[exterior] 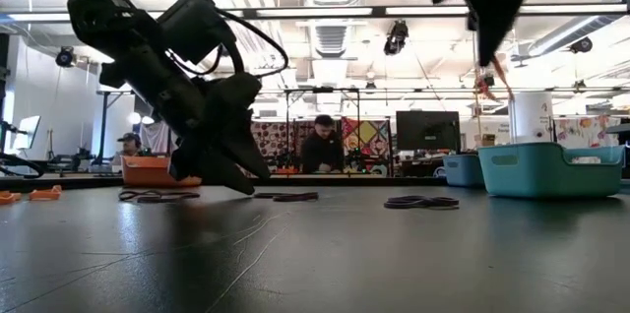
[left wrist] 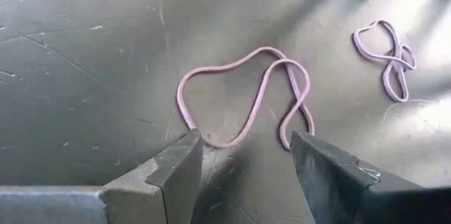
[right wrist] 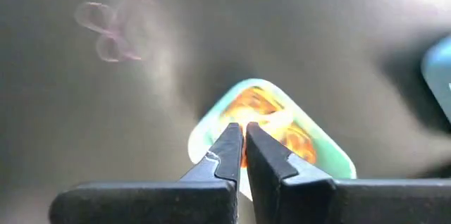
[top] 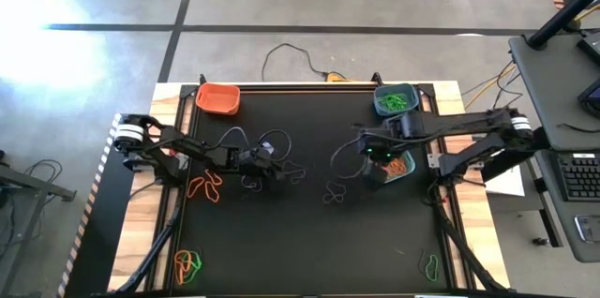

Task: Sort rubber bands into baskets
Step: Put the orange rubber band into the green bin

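Three baskets are being counted on the tabletop (top: pixel 281 242). The orange basket (top: pixel 217 98) is sitting at the far left corner. A second basket (top: pixel 394 101), with green bands (top: pixel 395 103) piled inside, is sitting at the far right corner. A teal basket (top: pixel 401 167), just in front of that one, is being filled with orange bands (right wrist: pixel 262 108).

Two claws are being seen. The left claw (left wrist: pixel 243 146) is being held spread wide and low over the middle of the tabletop. Its two fingers (left wrist: pixel 180 168) are being parked at either side of one dark band (left wrist: pixel 243 97), which is lying flat and not gripped. A second dark band (left wrist: pixel 387 55) is lying near it, apart.

The right claw (right wrist: pixel 244 132) is being kept clenched tight, up in the air right above the teal basket. Whether anything is being pinched in it can't really be told.

Six loose lots are being spotted on the tabletop from above:
- three dark ones in the middle
- an orange tangle (top: pixel 204 186) beside the left arm
- an orange-and-green bunch (top: pixel 187 262) at the near left
- one green band (top: pixel 431 265) at the near right

Single bands inside the tangles can't be counted.
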Controlling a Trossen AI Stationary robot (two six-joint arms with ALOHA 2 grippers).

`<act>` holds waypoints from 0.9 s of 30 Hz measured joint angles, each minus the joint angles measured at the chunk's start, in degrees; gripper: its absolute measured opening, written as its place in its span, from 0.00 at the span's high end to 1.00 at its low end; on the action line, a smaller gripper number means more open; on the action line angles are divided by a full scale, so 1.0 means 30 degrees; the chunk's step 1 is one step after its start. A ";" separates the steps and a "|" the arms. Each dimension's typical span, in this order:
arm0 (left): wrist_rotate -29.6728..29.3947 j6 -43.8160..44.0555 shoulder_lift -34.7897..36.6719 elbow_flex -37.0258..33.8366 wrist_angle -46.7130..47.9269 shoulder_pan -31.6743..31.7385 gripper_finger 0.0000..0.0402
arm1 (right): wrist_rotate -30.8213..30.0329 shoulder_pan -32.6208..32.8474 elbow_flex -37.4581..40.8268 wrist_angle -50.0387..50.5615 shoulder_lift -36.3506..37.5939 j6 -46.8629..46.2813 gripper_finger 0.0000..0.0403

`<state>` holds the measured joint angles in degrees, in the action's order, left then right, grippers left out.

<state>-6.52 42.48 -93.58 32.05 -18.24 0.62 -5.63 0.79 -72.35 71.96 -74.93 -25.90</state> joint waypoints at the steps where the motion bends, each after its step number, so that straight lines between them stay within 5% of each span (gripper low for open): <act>1: -0.0009 -0.0005 -0.0004 0.0000 0.0004 -0.0024 0.50 | -0.0139 -0.0020 0.0535 -0.0009 0.0267 -0.0391 0.98; 14: -0.1573 0.0081 0.0270 0.0007 0.0888 -0.0050 0.50 | -0.0143 -0.0019 0.7988 -0.6192 0.0815 -0.3200 0.94; 22: -0.3001 -0.9452 0.0262 0.0758 0.0592 -0.1010 0.50 | -0.0152 0.0028 0.8364 -0.5970 0.0870 -0.3437 0.73; 27: -0.1846 -1.2948 0.0021 0.1540 0.0633 -0.0822 0.50 | -0.0158 0.0032 0.7808 -0.5626 0.1411 -0.3357 0.60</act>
<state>-12.06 3.63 -93.52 36.67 -16.34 -1.85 -6.11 0.89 -48.93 55.08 -70.70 -35.97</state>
